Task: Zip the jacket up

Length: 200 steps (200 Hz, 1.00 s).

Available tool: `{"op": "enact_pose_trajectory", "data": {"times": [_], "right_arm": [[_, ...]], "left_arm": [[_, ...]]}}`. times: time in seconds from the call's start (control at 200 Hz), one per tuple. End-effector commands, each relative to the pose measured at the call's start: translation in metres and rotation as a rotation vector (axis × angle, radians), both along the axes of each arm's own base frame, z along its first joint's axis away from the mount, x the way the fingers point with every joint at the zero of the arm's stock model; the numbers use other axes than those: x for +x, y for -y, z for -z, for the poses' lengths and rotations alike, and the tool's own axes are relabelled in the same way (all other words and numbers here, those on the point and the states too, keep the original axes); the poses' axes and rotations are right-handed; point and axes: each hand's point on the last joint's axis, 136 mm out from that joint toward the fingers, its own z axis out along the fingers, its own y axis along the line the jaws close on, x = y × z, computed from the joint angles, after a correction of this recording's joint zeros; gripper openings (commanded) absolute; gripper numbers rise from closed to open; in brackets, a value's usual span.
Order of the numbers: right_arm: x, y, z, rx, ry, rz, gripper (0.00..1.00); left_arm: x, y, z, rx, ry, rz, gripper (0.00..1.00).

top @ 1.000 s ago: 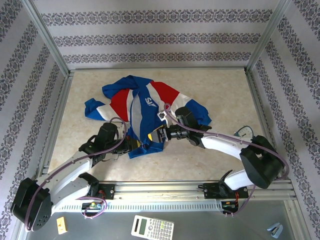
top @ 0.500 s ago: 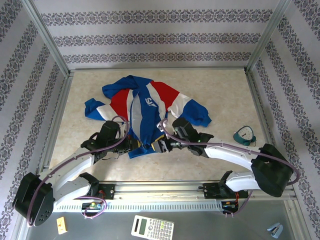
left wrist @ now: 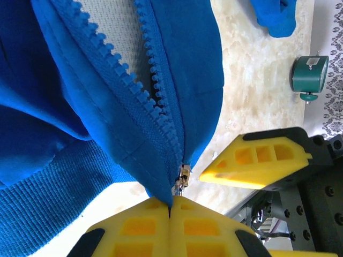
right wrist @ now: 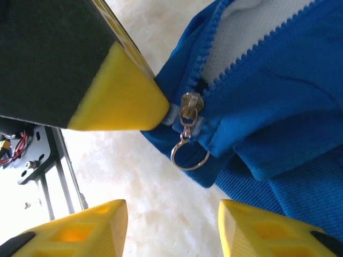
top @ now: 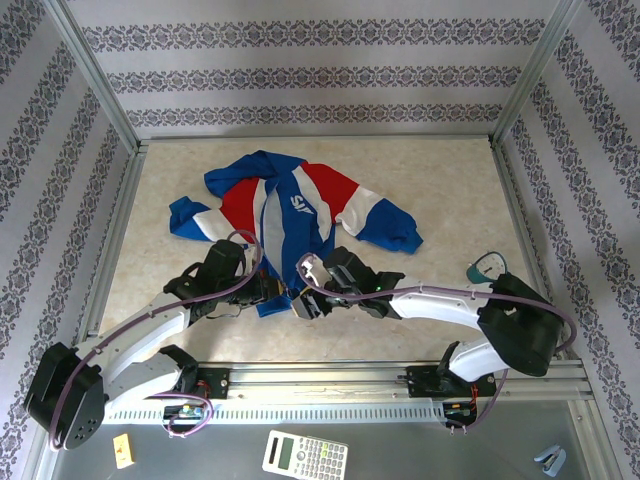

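— Our left gripper [left wrist: 170,206] has its yellow fingers [left wrist: 134,227] pressed together on the bottom hem of the jacket [left wrist: 48,107], right at the foot of the zipper [left wrist: 155,96]. Do we agree?
— We do. The zipper pull [left wrist: 182,179] sits just above those fingertips. Beyond it the teeth part and show white lining.
— And our right gripper [right wrist: 171,225]?
— Spread wide, holding nothing. The pull's metal ring [right wrist: 188,152] hangs just ahead of the gap between its fingers and touches neither. The left gripper's fingertip lies just beside the slider.
— Where does the rest of the jacket lie?
— From above, we see it spread on the worktop [top: 450,190] beyond both grippers, which meet close together at its hem. A green object [top: 487,266] sits well off to the right gripper's outer side.
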Motion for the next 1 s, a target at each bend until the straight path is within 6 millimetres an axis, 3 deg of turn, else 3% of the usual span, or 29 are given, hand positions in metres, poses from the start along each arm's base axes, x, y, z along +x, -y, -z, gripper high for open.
{"op": "enact_pose_trajectory", "data": {"times": [0.0,0.45,0.784,0.994], "right_arm": [[0.01,-0.013,-0.014,0.027,0.072,-0.006,0.51],[0.022,-0.02,0.002,-0.015,0.085,0.01,0.53],[0.024,-0.003,0.004,-0.077,0.128,0.04,0.23],[0.024,-0.002,0.005,-0.087,0.139,0.034,0.12]], "left_arm": [[0.001,0.006,-0.007,0.005,0.014,0.019,0.0],[0.002,0.011,-0.01,0.002,0.019,0.034,0.0],[0.0,0.009,-0.008,0.012,0.02,0.04,0.0],[-0.001,0.009,-0.007,0.011,0.021,0.043,0.0]]}}
